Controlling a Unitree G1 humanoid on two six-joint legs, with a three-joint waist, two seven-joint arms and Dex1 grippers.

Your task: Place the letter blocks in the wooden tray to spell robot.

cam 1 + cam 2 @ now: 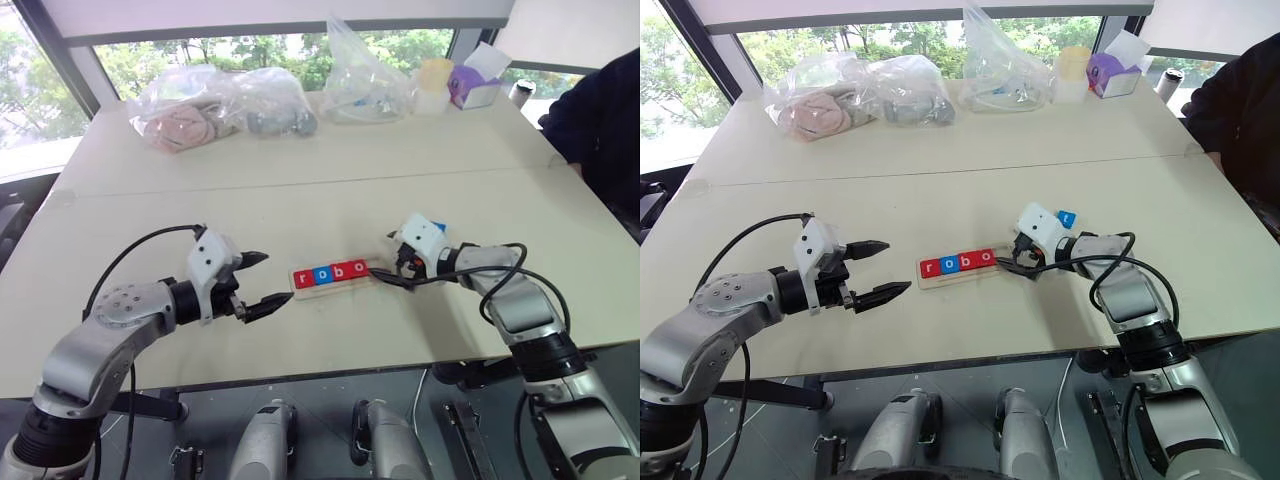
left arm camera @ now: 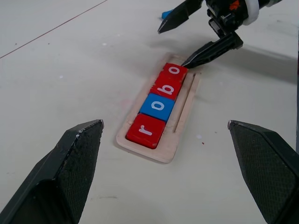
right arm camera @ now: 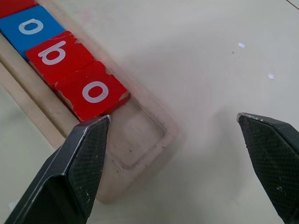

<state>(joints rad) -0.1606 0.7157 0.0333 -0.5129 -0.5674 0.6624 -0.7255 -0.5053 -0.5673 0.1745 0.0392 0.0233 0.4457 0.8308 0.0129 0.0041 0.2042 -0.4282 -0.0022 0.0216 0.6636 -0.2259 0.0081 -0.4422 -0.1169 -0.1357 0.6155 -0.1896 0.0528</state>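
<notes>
So we've got four blocks sitting in the wooden tray (image 1: 333, 281) mid-tabletop (image 1: 300, 190), reading r-o-b-o, with the last slot at its 3 o'clock end empty. The fifth block, the blue block (image 1: 1067, 217), lies flat on the tabletop just beyond the right claw (image 2: 196, 37), roughly 1 o'clock from the tray. Both claws are wide open and holding nothing; the left claw (image 1: 262, 282) hovers just off the tray's 9 o'clock end, and one right fingertip sits by the last red block (image 3: 93, 91).

We'd guess these tiles are light, rigid and a bit slick, so pinch that blue one across two opposite side edges and keep it level. Its letter is too small to read, and the right claw's housing cuts off part of it. The red paint looks chipped at the corners.
</notes>
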